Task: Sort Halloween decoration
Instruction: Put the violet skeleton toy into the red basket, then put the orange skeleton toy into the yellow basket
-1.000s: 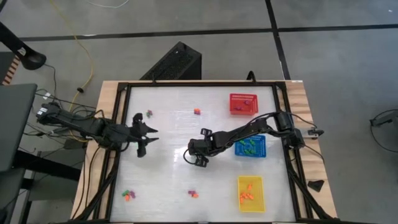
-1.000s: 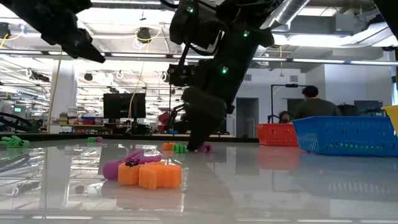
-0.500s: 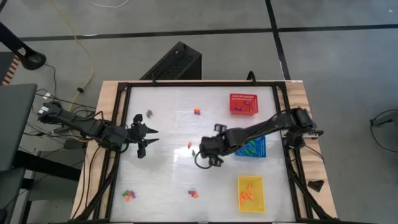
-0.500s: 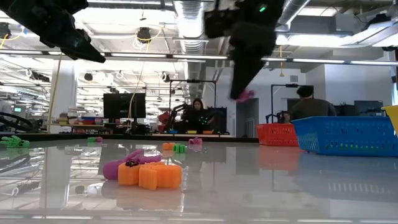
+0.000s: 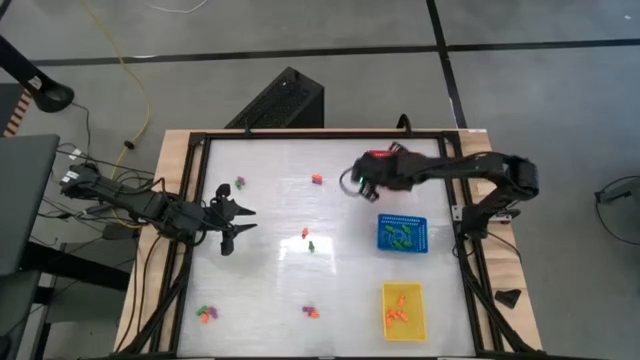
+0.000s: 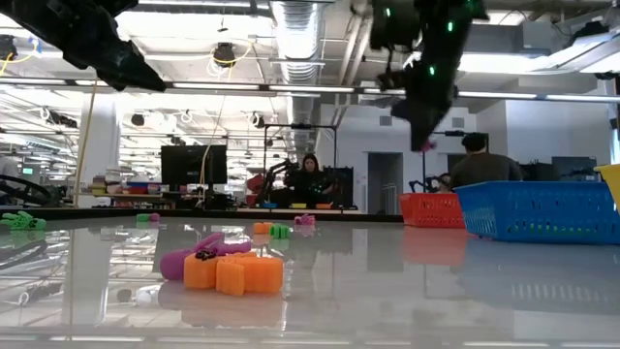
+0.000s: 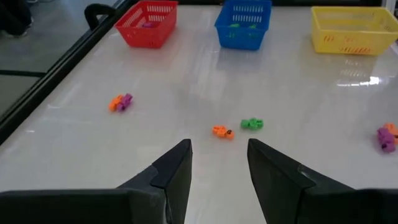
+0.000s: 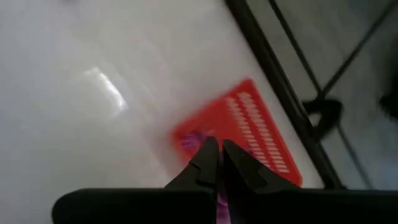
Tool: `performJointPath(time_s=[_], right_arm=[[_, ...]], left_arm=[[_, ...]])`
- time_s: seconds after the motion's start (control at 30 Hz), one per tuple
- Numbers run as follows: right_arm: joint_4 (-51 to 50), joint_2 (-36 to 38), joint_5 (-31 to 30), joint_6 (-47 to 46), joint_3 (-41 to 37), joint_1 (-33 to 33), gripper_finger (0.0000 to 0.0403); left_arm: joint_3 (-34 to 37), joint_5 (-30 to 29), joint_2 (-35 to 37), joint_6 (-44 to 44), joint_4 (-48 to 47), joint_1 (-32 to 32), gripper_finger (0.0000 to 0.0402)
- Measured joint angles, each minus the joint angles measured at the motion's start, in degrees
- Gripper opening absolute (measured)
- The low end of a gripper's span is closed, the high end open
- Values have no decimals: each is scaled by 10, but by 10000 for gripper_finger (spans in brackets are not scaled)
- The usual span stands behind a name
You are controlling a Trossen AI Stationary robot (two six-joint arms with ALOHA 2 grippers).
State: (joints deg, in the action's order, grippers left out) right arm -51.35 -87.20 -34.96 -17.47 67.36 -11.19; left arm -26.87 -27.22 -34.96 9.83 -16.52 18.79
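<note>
right gripper (image 8: 219,163) pinches a purple trinket (image 6: 427,145) above the red basket (image 8: 252,134) — left gripper (image 7: 217,163) hangs half-open, empty, over the glossy counter (image 7: 186,74); people sit in the workshop behind.

A glossy white worktop (image 5: 270,290) carries red (image 5: 398,158), blue (image 5: 403,234) and yellow baskets (image 5: 403,310), with small orange, green and purple trinkets (image 5: 308,240) scattered about.
</note>
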Motion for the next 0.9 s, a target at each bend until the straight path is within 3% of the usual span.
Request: performJointPath(time_s=[0.2, 0.4, 0.67, 0.9], right_arm=[[95, 7, 41, 14, -75, -111, 58], [159, 7, 62, 13, -101, -165, 88], [175, 7, 71, 9, -99, -169, 173], [195, 7, 155, -5, -95, -130, 228]], left_arm=[[0, 0, 0, -12, 1, 0, 147], [0, 0, 0, -12, 1, 0, 147], [0, 0, 0, -12, -11, 0, 147], [0, 1, 0, -17, -11, 0, 147]])
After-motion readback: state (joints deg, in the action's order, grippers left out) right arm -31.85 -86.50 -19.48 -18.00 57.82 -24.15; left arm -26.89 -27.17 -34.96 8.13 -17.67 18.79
